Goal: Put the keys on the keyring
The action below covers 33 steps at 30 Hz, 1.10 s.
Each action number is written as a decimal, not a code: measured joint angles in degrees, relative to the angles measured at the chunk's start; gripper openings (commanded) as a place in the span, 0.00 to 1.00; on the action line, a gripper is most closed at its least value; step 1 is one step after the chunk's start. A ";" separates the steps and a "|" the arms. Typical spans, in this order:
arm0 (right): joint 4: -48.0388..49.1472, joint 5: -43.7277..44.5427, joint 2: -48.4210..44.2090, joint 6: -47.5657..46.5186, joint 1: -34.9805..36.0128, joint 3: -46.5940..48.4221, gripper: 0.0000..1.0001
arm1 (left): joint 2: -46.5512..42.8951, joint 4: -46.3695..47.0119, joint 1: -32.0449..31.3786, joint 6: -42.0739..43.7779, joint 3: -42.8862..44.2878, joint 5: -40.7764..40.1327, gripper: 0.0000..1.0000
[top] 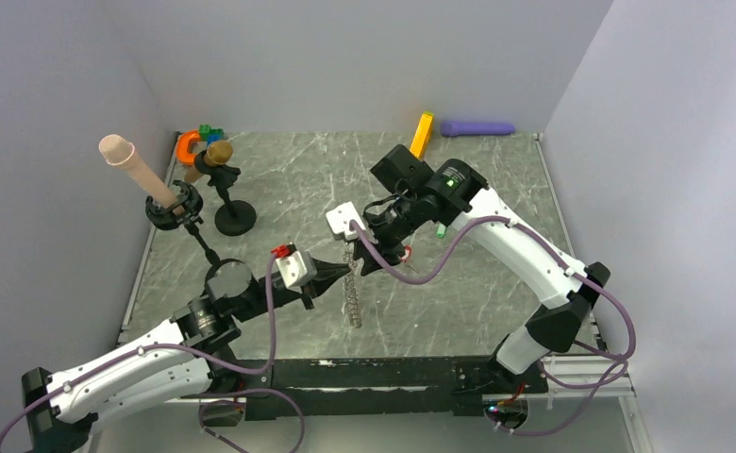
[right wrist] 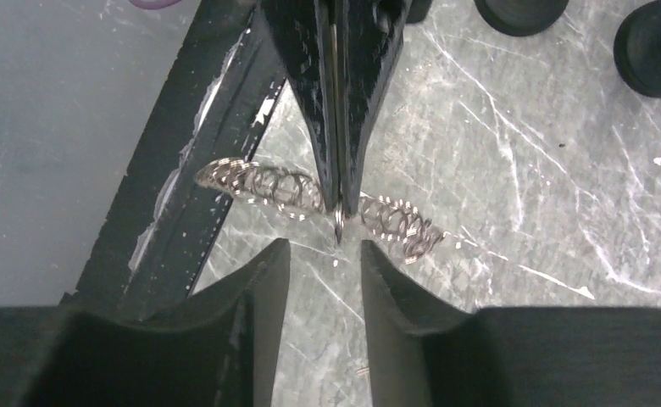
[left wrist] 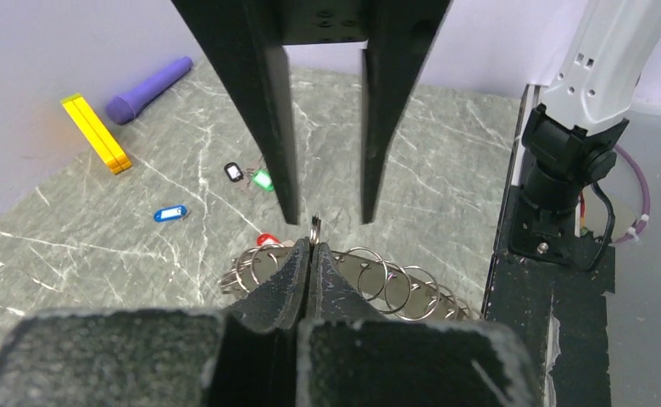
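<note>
Keyring [top: 354, 300] is showing in the top view as a thin chain running from the left gripper [top: 348, 271] tip toward the near table edge. Can't tell here how much of it is resting on the table [top: 496, 283]. Right gripper [top: 369, 257] is sitting just beside the keyring's top end. Its fingers are too small to read here. Orange block [top: 423, 134] and purple cylinder [top: 477, 127] are lying well beyond the keyring, at the back wall.

Left wrist: left gripper [left wrist: 310, 254] fingers are pressing together, clamping one ring at the top of the keyring [left wrist: 378, 284], with loops fanning out both sides. Right gripper [left wrist: 327, 216] is pointing at that pinched ring, fingers [left wrist: 272, 127] standing apart either side and not touching it. Red key [left wrist: 265, 239] is lying beyond the keyring, not touching it. Green key [left wrist: 262, 179] and black key [left wrist: 234, 172] are lying side by side farther out. Blue key [left wrist: 169, 214] is lying apart, left of the keyring.

Right wrist: right gripper [right wrist: 323, 250] fingers are standing apart, and the pinched ring is poking just ahead of the gap. Left gripper [right wrist: 340, 153] is facing it, fingers together on the keyring [right wrist: 263, 182], chain draping both sides. Two black stand bases [right wrist: 659, 44] are sitting well beyond the keyring.
</note>
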 measured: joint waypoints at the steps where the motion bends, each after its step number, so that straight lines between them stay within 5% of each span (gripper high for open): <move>1: 0.39 -0.83 -0.26 0.68 -0.33 -0.72 0.46 | -1.40 1.07 0.00 -0.39 -1.49 -0.33 0.00; 10: 6.51 -15.72 -2.60 4.31 -12.59 -7.26 0.45 | -5.84 13.20 0.00 -4.20 -9.03 -2.03 0.00; 33: 17.40 -26.75 -2.84 13.22 -11.65 -8.92 0.25 | 1.42 34.67 0.00 -6.84 -11.21 -4.00 0.00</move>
